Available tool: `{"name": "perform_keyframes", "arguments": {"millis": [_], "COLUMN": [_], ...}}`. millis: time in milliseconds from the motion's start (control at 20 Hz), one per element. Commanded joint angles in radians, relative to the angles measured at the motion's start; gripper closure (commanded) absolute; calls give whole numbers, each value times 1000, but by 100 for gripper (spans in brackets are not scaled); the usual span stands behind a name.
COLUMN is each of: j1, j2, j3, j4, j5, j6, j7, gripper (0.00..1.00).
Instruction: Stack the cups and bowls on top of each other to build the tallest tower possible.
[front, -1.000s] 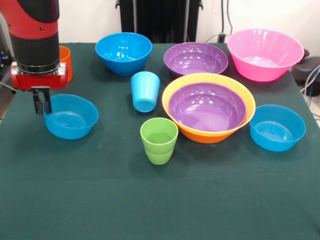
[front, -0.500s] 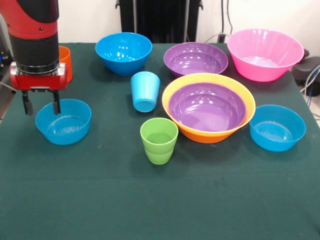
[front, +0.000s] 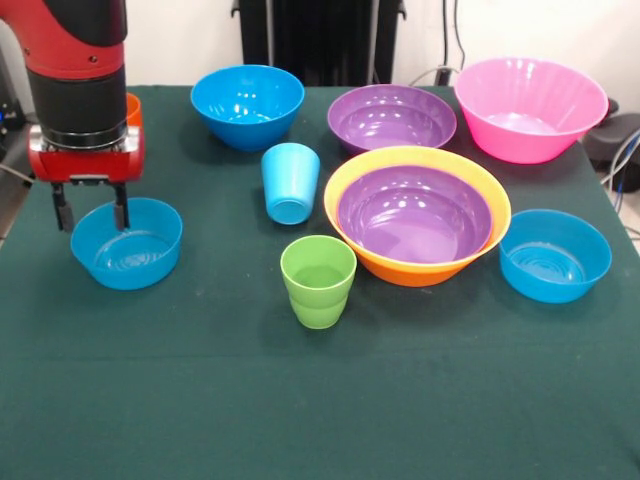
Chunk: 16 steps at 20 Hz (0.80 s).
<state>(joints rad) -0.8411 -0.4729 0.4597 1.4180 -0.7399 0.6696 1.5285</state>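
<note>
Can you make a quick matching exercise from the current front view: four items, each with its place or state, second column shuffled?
Items:
1. light blue plastic cup
2. green ridged plastic cup
3. purple plastic bowl in the middle
4. robot gripper

States:
A. nested inside the large orange-yellow plastic bowl
B. open, at the rim of the small blue plastic bowl
C. mouth up, in front of the other cup
D. lying on its side on the green tablecloth

Pairs: 1-D, 2-C, 3-A, 4-B
</note>
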Motion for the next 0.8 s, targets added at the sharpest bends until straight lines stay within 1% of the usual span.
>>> {"name": "perform_keyframes", "arguments": {"millis": [50,250,400,600,800], "j1": [85,97,105,108,106], "j2": [-3,-20,-46,-65,-69], "j3": [32,65,79,99,111], "j4": [-23,1,32,58,61], "j5": [-23,13,27,23,10], "j6": [165,224,228,236,243], "j7": [-227,-272,-264,-293,-303], "gripper": [0,0,0,0,0]}}
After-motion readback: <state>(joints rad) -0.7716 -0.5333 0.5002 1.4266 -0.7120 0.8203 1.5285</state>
